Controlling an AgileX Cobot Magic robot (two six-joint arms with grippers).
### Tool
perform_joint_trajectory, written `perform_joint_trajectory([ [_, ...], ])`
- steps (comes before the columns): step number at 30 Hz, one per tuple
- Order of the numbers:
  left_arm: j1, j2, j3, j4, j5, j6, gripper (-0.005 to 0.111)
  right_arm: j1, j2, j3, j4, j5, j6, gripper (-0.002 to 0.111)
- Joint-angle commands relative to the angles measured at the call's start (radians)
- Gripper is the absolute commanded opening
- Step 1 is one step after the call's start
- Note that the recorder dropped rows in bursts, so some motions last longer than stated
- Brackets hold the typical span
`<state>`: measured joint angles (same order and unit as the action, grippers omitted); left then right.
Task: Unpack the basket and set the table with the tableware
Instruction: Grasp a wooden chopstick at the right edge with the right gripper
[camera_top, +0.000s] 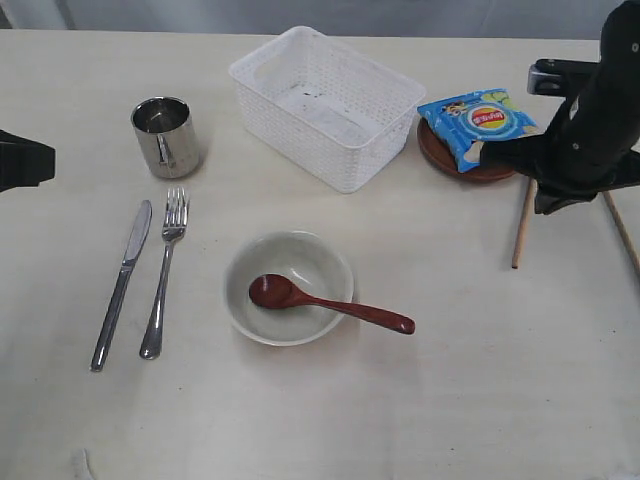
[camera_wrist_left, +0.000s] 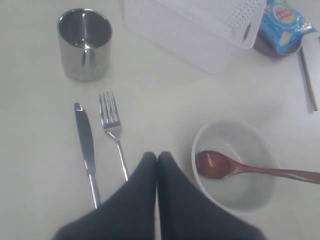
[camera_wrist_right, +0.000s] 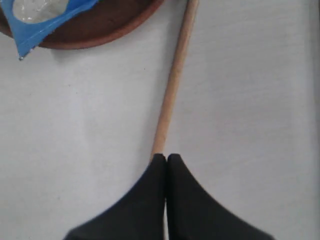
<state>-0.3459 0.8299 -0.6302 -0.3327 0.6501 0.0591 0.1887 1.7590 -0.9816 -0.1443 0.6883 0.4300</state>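
right hand (fingers together) over chopstick beside plate rim.

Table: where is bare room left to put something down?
Bare: the near strip of the pale tabletop below the steel knife, steel fork and off-white ceramic bowl; also right of the dark red-brown spoon. Crowded: far right, where white perforated plastic basket, brown round plate with blue chip bag and wooden chopsticks bunch.

Your exterior camera looks steeply down over the tabletop. Your left wrist camera, well above it, shares the bowl and basket; your right sits close over a chopstick.
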Motion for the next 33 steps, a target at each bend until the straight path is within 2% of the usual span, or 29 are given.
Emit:
perform_joint_trajectory([
  [1, -0.005, -0.004, 0.007, -0.014, -0.009, 0.003, 0.000, -0.009, -0.008, 0.017, -0.004, -0.081, 0.074, 0.000],
  [12, -0.005, -0.004, 0.007, -0.014, -0.009, 0.003, 0.000, -0.041, 0.049, 0.017, -0.036, -0.092, 0.210, 0.002],
  [13, -0.005, -0.004, 0.007, -0.014, -0.009, 0.003, 0.000, -0.047, 0.056, 0.017, -0.036, -0.090, 0.210, 0.005],
  [16, -0.025, -0.004, 0.007, -0.016, -0.009, 0.003, 0.000, -0.047, 0.059, 0.017, -0.036, -0.113, 0.210, 0.037],
  [17, -0.030, -0.004, 0.007, -0.013, -0.009, 0.003, 0.000, -0.047, 0.059, 0.017, -0.036, -0.115, 0.210, 0.041],
  [31, -0.036, -0.004, 0.007, -0.013, -0.017, 0.003, 0.000, -0.047, 0.189, 0.017, -0.033, -0.167, 0.210, 0.040],
  [33, -0.036, -0.004, 0.007, -0.011, -0.019, 0.003, 0.000, -0.047, 0.202, 0.017, -0.033, -0.167, 0.210, 0.034],
])
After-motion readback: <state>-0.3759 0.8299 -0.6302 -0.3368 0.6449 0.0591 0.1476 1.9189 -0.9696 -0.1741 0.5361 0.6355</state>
